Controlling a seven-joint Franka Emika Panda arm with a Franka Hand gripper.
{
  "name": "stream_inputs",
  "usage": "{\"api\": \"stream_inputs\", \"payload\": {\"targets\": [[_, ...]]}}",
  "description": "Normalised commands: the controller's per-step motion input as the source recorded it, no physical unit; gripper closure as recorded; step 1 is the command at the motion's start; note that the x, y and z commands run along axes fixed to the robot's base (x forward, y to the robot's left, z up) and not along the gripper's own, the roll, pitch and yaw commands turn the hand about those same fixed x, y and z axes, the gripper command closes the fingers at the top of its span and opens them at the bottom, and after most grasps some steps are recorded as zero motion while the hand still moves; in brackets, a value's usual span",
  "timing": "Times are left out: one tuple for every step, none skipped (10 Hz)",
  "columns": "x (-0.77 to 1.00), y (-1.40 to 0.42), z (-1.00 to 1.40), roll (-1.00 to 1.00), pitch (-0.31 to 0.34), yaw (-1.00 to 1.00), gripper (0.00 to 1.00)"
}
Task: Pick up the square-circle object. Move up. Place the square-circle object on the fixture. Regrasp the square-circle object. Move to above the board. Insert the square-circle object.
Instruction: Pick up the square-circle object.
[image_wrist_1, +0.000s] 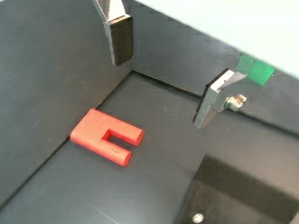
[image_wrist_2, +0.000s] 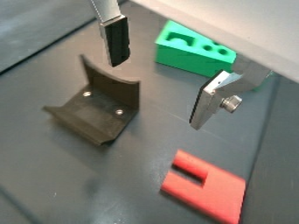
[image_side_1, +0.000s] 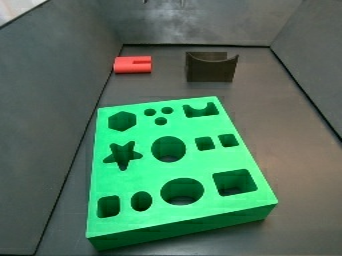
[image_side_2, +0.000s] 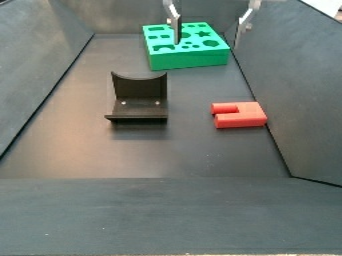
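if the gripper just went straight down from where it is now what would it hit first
Probably bare floor: the open gripper hangs empty, with the fixture, the square-circle object and the board off to its sides. Depth is uncertain.

Both wrist views look steeply down past the gripper (image_wrist_1: 163, 66) at the dark worktop (image_wrist_1: 163, 184). A side view sits near the large bright green slab with shaped cut-outs (image_side_1: 174, 165); the opposite side view faces it across the small red plastic peg (image_side_2: 238, 115).

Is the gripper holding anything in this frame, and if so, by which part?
Nothing is held. The gripper hangs open above the floor with an empty gap between its fingers; the red peg lies untouched on the floor, apart from the fixture.
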Motion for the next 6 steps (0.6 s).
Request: {"api": "stream_inputs", "payload": {"targets": [[-0.29, 0.0, -0.39, 0.0, -0.01, -0.91, 0.0], [-0.35, 0.02, -0.49, 0.0, -0.021, -0.9, 0.0], [-0.28, 0.01, -0.49, 0.0, -0.016, -0.96, 0.0], [-0.19, 0.0, -0.48, 0.0, -0.001, -1.0, 0.0], [-0.18, 0.0, -0.49, 0.0, 0.0, -1.0, 0.0], [-0.07, 0.0, -0.49, 0.0, 0.0, -1.0, 0.0]]}}
